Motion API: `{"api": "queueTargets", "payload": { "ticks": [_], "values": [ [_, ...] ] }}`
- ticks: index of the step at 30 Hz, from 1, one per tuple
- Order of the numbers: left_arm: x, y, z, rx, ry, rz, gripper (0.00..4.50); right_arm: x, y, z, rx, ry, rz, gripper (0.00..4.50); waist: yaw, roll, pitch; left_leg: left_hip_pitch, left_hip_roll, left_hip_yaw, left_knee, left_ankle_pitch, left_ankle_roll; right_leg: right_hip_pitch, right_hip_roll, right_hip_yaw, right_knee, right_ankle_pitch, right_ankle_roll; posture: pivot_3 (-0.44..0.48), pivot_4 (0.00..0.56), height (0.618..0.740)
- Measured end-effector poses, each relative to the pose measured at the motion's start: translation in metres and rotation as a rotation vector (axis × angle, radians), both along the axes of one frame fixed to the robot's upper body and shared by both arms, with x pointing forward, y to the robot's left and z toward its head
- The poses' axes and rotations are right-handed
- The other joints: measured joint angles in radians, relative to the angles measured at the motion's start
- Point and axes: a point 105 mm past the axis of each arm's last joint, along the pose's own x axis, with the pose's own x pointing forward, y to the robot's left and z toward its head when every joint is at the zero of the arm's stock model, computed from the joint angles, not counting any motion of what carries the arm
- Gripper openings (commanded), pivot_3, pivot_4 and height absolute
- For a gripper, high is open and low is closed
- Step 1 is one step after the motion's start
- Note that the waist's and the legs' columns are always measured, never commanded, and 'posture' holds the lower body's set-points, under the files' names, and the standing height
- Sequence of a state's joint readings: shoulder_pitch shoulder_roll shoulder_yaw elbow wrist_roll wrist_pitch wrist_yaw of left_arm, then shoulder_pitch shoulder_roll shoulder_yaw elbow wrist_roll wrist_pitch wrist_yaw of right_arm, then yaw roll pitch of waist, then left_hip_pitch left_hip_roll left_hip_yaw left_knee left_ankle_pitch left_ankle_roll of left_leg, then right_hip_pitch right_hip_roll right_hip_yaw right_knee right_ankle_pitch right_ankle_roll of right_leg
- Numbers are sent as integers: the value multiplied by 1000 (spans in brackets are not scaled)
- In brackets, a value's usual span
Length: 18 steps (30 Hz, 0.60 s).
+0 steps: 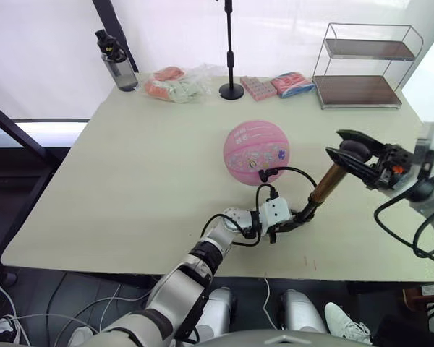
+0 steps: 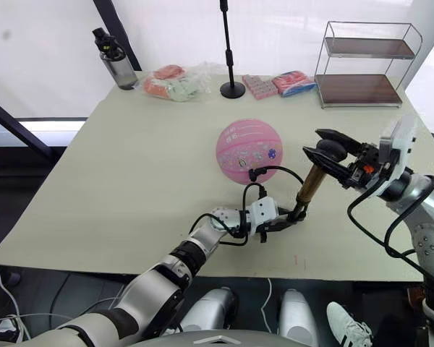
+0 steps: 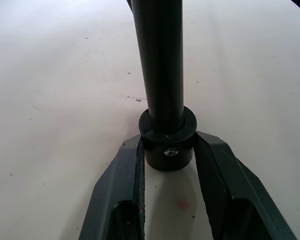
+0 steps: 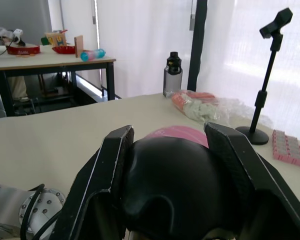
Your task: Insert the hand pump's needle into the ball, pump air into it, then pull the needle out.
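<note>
A pale table (image 1: 130, 181) stands before bright white curtains (image 1: 50, 43). A two-tier wire shelf (image 1: 365, 65) sits at its far corner; another table (image 4: 50, 60) stands beyond.

I see the ball (image 1: 257, 152) mid-desk (image 1: 130, 188), the hand pump (image 1: 325, 186) tilted to its right, a rack (image 1: 365, 65) behind at the far right corner.

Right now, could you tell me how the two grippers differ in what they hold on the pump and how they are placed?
The left gripper is low at the table, shut on the pump at its bottom cap; the right gripper is raised, shut on the T-handle at the top. The left reaches in from the near edge, the right from the robot's right side. Both grip the same tilted pump, beside the ball.
</note>
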<state>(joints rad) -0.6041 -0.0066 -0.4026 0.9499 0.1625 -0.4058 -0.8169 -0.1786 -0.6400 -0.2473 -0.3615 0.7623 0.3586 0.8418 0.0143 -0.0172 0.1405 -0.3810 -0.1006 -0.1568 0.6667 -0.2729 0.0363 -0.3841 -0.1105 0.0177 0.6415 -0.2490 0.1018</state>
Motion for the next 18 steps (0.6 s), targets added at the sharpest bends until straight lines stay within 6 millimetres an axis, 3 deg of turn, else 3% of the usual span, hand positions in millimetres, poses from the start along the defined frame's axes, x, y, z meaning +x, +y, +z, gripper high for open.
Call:
{"api": "queueTargets", "payload": {
  "ticks": [18],
  "values": [
    [1, 1, -1, 4, 4, 10, 1078, 8, 13, -79, -16, 118, -34, 2020, -1, -4, -7, 2, 1, 0, 0, 0, 0, 2, 2, 0, 0, 0, 0, 0, 150, 736]
  ]
}}
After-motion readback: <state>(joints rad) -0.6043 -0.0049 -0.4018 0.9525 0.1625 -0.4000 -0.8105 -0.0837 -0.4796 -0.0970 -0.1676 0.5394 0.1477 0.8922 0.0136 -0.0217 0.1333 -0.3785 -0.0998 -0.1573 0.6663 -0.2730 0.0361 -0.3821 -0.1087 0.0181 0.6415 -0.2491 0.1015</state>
